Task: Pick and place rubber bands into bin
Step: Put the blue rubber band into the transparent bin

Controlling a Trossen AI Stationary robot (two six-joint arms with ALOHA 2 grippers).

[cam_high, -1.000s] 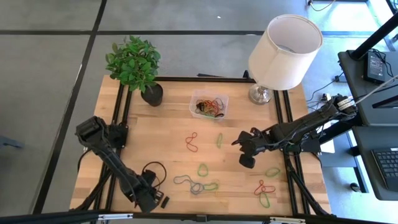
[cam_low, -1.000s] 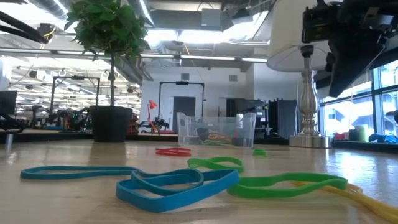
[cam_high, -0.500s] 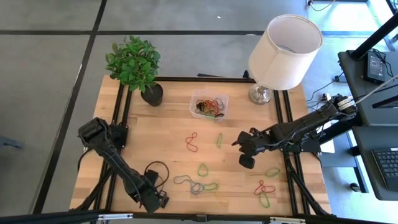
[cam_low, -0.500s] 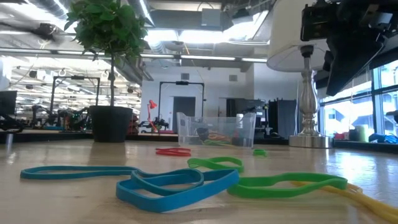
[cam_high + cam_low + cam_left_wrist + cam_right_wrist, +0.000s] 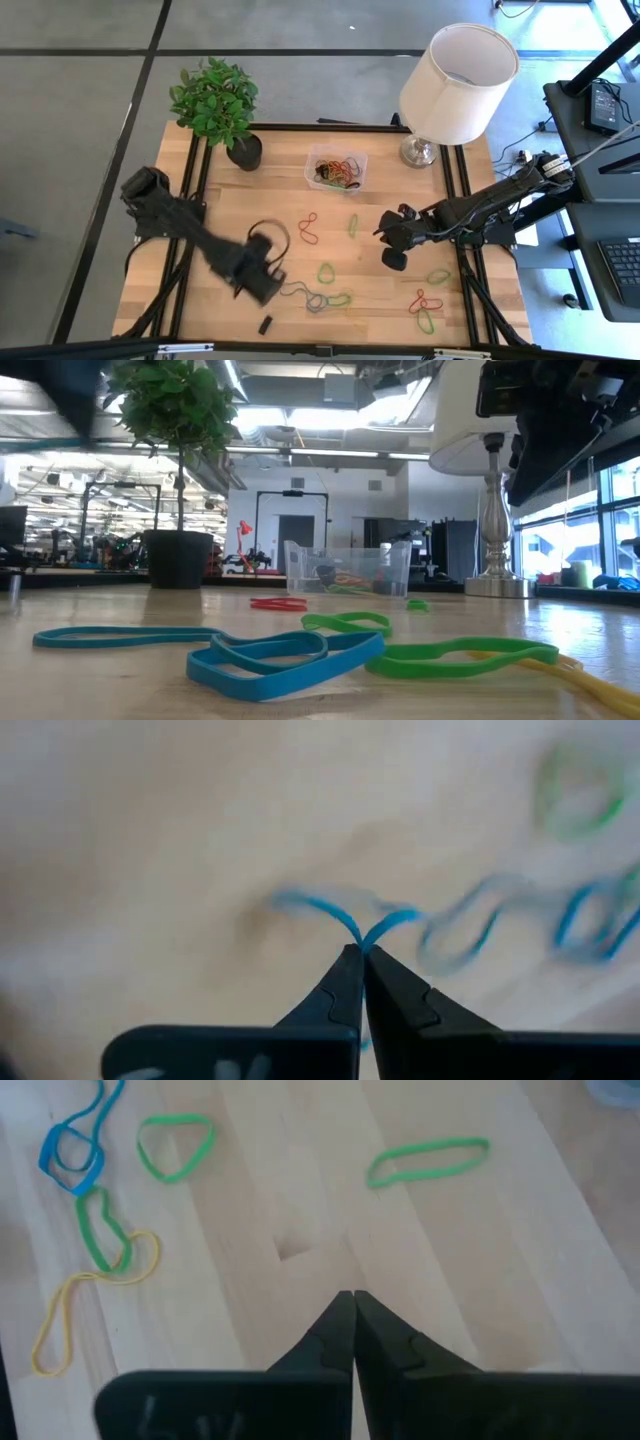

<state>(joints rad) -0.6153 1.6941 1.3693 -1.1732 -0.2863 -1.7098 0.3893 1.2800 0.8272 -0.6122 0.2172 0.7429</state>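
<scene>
Left end effector (image 5: 360, 952): fingers pressed together, pinching a blue rubber band (image 5: 330, 910) at the tips; more rubber bands (image 5: 325, 272) lie just beyond on the tabletop (image 5: 270, 210).
Right end effector (image 5: 352, 1298): fingers closed, holding nothing, above bare wood; green bands ahead.
Bin (image 5: 336, 170): well beyond both, holding several bands.

Left dark six-joint arm stretched from the desk's left edge toward its middle, left gripper (image 5: 361, 956) closed on a thin blue rubber band (image 5: 345, 920), right dark arm reaching in from the right, right gripper (image 5: 352, 1302) pressed closed, poised above the desk.
</scene>
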